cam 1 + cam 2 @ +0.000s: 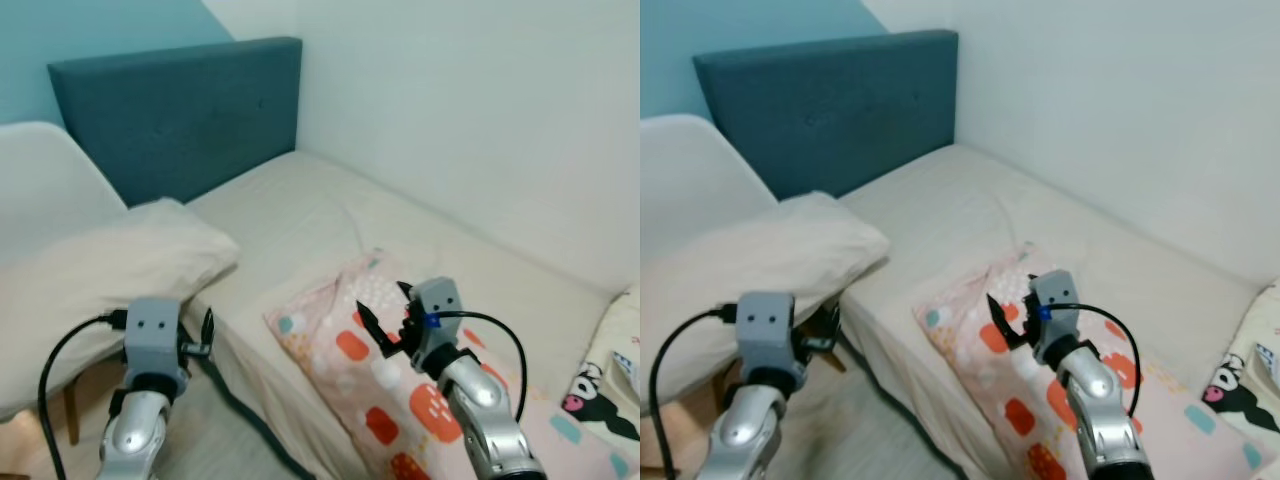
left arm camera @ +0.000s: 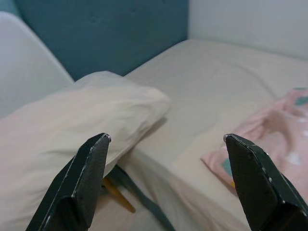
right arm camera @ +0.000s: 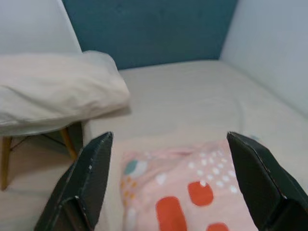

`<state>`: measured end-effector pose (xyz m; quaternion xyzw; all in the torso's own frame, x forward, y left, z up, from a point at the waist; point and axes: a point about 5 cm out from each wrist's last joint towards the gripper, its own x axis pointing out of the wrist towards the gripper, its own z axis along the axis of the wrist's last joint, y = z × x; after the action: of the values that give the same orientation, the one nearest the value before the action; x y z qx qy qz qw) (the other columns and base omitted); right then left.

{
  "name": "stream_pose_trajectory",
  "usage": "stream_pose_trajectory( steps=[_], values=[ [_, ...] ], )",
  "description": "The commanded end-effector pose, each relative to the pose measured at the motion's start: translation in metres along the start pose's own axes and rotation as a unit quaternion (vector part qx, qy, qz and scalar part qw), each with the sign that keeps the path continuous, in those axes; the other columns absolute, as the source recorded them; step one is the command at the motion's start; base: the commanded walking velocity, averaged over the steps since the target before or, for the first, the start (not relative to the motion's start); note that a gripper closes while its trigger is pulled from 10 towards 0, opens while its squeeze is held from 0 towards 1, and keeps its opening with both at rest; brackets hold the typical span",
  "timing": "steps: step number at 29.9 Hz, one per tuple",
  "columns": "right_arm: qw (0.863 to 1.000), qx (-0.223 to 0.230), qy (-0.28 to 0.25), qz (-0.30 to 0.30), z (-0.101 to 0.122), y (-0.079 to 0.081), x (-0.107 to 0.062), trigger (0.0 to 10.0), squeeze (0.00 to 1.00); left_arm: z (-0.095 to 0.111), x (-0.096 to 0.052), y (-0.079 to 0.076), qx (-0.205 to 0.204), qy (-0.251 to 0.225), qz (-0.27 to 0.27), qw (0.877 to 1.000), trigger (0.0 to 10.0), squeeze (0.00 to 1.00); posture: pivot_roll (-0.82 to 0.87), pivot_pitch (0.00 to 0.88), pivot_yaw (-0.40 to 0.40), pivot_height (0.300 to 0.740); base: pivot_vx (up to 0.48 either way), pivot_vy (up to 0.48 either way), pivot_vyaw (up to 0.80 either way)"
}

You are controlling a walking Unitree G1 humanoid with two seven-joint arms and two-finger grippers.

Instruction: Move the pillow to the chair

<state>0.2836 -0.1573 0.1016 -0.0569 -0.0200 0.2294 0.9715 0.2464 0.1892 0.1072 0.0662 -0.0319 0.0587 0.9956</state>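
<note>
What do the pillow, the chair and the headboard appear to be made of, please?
Pillow: soft cream fabric, matte, creased and sagging. Chair: smooth white moulded shell, probably plastic, on wooden-looking legs. Headboard: teal upholstery, matte, likely padded textile.

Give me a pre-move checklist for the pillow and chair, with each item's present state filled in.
1. Pillow on the white chair: ok, it lies across the seat, one end overhanging toward the bed.
2. Left gripper free of the pillow: ok, open, with nothing between its fingers.
3. Right gripper empty: ok, open above the pink patterned blanket.
4. Pillow seated securely: cannot tell, the seat beneath it is hidden.
5. Cables clear of the pillow: ok, the left arm's black cable loops up in front of it.
</note>
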Motion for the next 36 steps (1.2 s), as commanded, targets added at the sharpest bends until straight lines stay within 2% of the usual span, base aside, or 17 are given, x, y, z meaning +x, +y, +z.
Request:
stream_pose_trajectory(
  steps=[1,10,13,17,22,31,36],
  values=[
    [1.0,0.008,-0.002,0.002,0.004,0.0,-0.004,10.0,0.0,0.002,-0.001,-0.002,0.002,-0.006,-0.001,1.0,10.0,0.0,0.11,0.0,-0.067,0.74,0.0,0.0,0.0],
    [1.0,-0.003,-0.01,-0.014,0.011,0.004,-0.013,10.0,0.0,0.009,-0.005,-0.004,-0.001,-0.016,0.006,1.0,10.0,0.0,0.1,0.0,-0.074,0.74,0.0,0.0,0.0],
    [0.999,0.034,0.002,-0.027,0.005,0.002,-0.016,10.0,0.0,0.008,-0.013,-0.009,-0.022,-0.007,-0.001,1.0,10.0,0.0,0.1,0.0,-0.08,0.74,0.0,0.0,0.0],
    [0.998,0.055,0.013,-0.031,0.002,0.001,-0.017,10.0,0.0,0.006,-0.015,-0.01,-0.028,-0.002,-0.002,1.0,10.0,0.0,0.1,0.0,-0.08,0.74,0.0,0.0,0.0],
    [0.998,0.047,0.037,-0.031,-0.002,0.0,-0.012,10.0,0.0,-0.006,-0.006,-0.011,-0.068,0.017,0.003,0.998,10.0,0.0,0.12,0.0,-0.095,0.74,0.0,0.0,-0.79],
    [0.998,0.043,0.043,-0.017,-0.001,0.001,-0.011,10.0,0.0,-0.006,-0.007,-0.014,-0.103,0.025,-0.026,0.994,10.0,0.0,0.1,0.0,-0.078,0.74,0.0,0.0,-0.79],
    [0.998,0.042,0.046,-0.017,-0.001,0.001,-0.011,10.0,0.0,-0.007,-0.007,-0.013,-0.109,0.025,-0.026,0.993,10.0,0.0,0.1,0.0,-0.082,0.74,0.0,0.0,-0.79]
  ],
)
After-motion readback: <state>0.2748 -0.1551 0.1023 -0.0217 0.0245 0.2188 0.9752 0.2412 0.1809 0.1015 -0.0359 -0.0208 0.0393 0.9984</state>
